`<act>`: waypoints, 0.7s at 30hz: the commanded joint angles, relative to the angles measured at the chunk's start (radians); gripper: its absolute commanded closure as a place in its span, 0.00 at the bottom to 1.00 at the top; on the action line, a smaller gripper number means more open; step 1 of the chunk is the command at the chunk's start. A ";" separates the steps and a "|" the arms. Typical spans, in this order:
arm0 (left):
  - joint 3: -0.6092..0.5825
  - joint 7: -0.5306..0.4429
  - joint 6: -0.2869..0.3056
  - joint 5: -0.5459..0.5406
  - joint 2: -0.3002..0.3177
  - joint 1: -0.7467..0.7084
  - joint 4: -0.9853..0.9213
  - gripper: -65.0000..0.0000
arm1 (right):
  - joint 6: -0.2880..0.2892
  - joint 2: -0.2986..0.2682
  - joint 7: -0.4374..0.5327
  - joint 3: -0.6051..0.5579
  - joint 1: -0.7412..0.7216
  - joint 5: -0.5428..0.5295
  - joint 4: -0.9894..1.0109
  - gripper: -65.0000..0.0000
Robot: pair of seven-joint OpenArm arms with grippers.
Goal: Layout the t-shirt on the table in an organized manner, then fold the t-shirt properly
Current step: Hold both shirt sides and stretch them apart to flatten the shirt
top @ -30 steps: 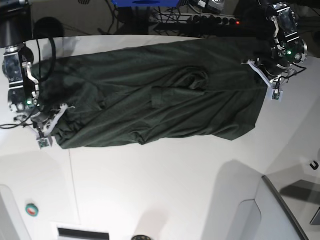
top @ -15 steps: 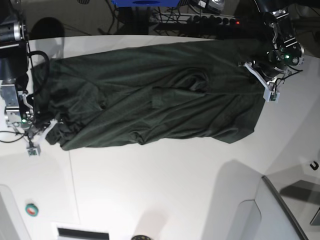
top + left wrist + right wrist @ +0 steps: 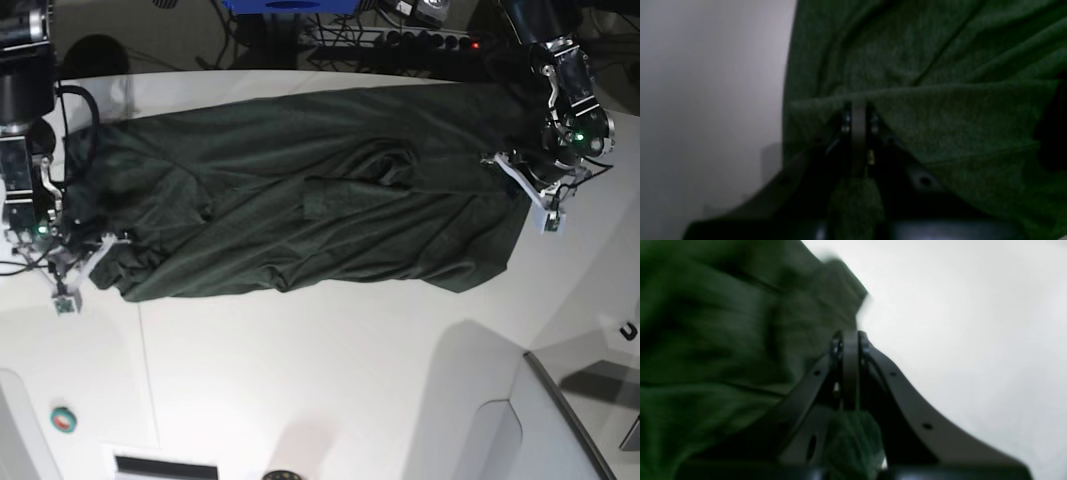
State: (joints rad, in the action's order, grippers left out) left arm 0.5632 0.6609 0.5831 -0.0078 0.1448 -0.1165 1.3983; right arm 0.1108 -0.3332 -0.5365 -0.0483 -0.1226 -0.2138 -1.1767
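White glossy table (image 3: pixel 330 380) carries everything; we've got lots of bare top on the near side, little on the far side where cables and a power strip (image 3: pixel 420 38) sit past the edge. Dark green t-shirt (image 3: pixel 300 200) lies along the far half, long axis left-right, wrinkly, a bunched fold near its middle. We judge the layout step is in hand, not the fold. Left gripper (image 3: pixel 535 190) is at the shirt's right end, jaws closed on a pinch of fabric. Right gripper (image 3: pixel 85 255) is at the left end, near corner, also clamped on cloth. Shirt spans between the two pincers, so each arm owns its end. Next move likely turns on pulling along that axis to tension out wrinkles. Small green-red disc (image 3: pixel 64 420) sits near-left, well apart.
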 commanded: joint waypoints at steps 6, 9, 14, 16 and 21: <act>0.004 -0.023 0.001 -0.010 0.014 0.044 -0.076 1.00 | -0.015 0.007 -0.001 0.018 -0.091 0.006 0.056 1.00; 0.004 -0.025 -0.001 -0.011 0.014 0.068 -0.122 1.00 | -0.003 0.029 0.006 0.018 -0.145 0.006 0.154 1.00; 0.004 -0.025 -0.007 -0.011 0.009 0.100 -0.141 1.00 | -0.003 0.050 0.017 0.017 -0.151 0.006 0.160 1.00; 0.004 -0.025 -0.044 -0.011 0.009 0.103 -0.142 1.00 | -0.001 0.055 0.016 0.017 -0.151 0.006 0.159 1.00; 0.001 -0.025 -0.108 -0.010 0.014 0.110 -0.144 1.00 | 0.017 0.076 0.019 0.017 -0.145 0.006 0.166 1.00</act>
State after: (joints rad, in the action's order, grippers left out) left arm 0.5648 0.6510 0.4736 -0.0074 0.1482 -0.0208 1.2404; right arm 0.1181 -0.2501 -0.5385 -0.0345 -0.2424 -0.2077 -0.9966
